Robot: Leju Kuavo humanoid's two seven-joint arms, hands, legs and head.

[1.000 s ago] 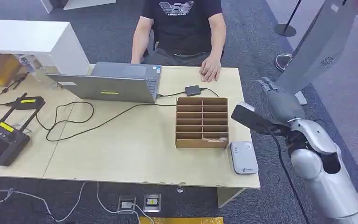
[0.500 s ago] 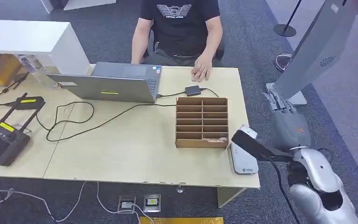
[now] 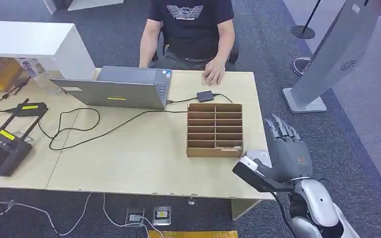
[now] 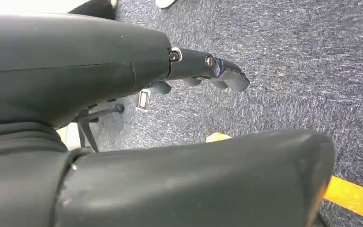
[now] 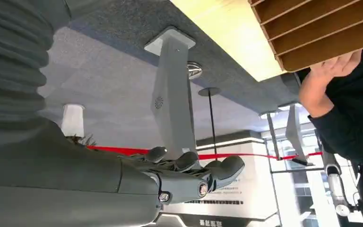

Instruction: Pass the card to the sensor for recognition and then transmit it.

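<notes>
The card cannot be made out. The sensor [image 3: 259,159] is lying at the worktop's [image 3: 144,158] near right corner, partly hidden by the right hand [image 3: 286,157], which is hovering there, fingers [image 3: 279,128] apart. The left hand [image 4: 123,71] is hanging over carpet, fingers apart, holding nothing.

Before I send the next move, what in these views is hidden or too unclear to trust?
- Sensor: head view, mostly covered by the right hand and its dark wrist camera; only a white corner shows.
- Card: in the head view, the lowest right slot of the cardboard organizer holds something too small to identify.
- Right hand's palm: head view shows its back, but the right wrist view shows the fingers open, holding nothing.
- Left hand: left wrist view, fingers partly hidden behind its own cover.
</notes>
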